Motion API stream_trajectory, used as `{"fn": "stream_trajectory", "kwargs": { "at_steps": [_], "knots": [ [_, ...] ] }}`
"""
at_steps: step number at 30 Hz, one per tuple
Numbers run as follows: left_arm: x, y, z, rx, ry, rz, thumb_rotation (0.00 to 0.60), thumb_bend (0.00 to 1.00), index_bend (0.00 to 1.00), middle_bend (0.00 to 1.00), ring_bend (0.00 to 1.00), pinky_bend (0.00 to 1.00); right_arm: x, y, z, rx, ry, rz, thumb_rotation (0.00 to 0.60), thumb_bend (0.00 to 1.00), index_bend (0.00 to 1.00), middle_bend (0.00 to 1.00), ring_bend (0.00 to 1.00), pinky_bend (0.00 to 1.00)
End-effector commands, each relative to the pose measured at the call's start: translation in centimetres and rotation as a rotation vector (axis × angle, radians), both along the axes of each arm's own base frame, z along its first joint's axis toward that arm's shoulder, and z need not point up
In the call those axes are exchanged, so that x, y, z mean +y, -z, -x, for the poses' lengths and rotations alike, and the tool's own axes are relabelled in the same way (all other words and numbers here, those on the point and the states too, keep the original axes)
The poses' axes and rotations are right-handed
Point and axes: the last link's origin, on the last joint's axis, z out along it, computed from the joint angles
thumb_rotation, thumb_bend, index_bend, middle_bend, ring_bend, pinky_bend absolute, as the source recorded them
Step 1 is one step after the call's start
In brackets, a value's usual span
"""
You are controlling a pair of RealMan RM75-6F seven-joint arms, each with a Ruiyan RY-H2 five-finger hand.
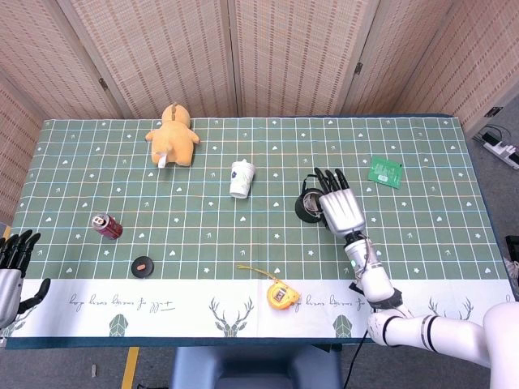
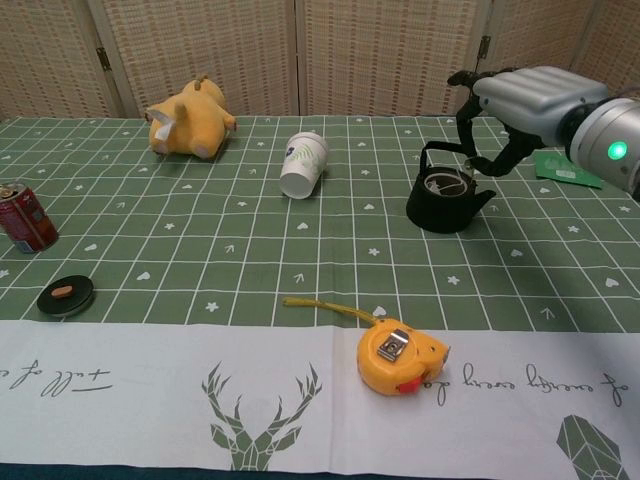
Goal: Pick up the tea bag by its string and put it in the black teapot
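The black teapot (image 1: 308,208) (image 2: 445,202) stands upright right of the table's middle, with its handle up. A pale shape that looks like the tea bag (image 2: 446,184) shows inside its opening; I make out no string. My right hand (image 1: 340,207) (image 2: 522,98) hovers just to the right of the pot and above it. Its fingers are spread and curve downward, holding the tea bag's tag. My left hand (image 1: 11,271) is at the near left edge of the table, far from the pot, with its fingers apart and empty.
An orange plush toy (image 1: 172,135) (image 2: 187,118) lies at the back left. A paper cup (image 1: 241,179) (image 2: 304,165) lies left of the teapot. A red can (image 1: 106,226), a black lid (image 1: 143,266), a yellow tape measure (image 1: 280,293) (image 2: 402,362) and a green packet (image 1: 386,171) are spread about.
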Motion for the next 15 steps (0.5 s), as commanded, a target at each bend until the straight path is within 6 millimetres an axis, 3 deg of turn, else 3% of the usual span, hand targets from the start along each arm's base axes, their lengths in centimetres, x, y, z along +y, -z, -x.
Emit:
{"fn": "stream_trajectory", "kwargs": {
  "at_steps": [1, 3, 5, 10, 12, 15],
  "knots": [
    [0.0, 0.0, 0.0, -0.001, 0.001, -0.001, 0.6, 0.35, 0.0, 0.0, 0.0, 0.0, 1.3, 0.7, 0.9, 0.042, -0.017, -0.033, 0.6, 0.44, 0.61, 0.0, 0.0, 0.0],
    [0.0, 0.1, 0.0, 0.003, -0.001, 0.003, 0.6, 0.35, 0.0, 0.0, 0.0, 0.0, 1.7, 1.1, 1.2, 0.066, -0.032, -0.038, 0.6, 0.44, 0.58, 0.0, 0.0, 0.0],
    [0.0, 0.2, 0.0, 0.004, 0.0, 0.008, 0.6, 0.35, 0.0, 0.0, 0.0, 0.0, 1.8, 1.4, 1.2, 0.075, -0.045, -0.034, 0.6, 0.44, 0.48, 0.0, 0.0, 0.0],
    [-0.1, 0.2, -0.1, 0.002, 0.005, 0.0, 0.6, 0.35, 0.0, 0.0, 0.0, 0.0, 1.7, 1.7, 1.2, 0.091, -0.041, -0.056, 0.6, 0.44, 0.08, 0.0, 0.0, 0.0],
    [-0.1, 0.1, -0.1, 0.0, 0.004, -0.001, 0.6, 0.35, 0.0, 0.0, 0.0, 0.0, 2.0, 1.6, 1.2, 0.102, -0.039, -0.077, 0.6, 0.44, 0.01, 0.0, 0.0, 0.0],
    [-0.1, 0.2, -0.1, 0.002, 0.006, 0.003, 0.6, 0.35, 0.0, 0.0, 0.0, 0.0, 2.5, 1.3, 1.3, 0.113, -0.037, -0.101, 0.6, 0.44, 0.0, 0.0, 0.0, 0.0]
  ]
}}
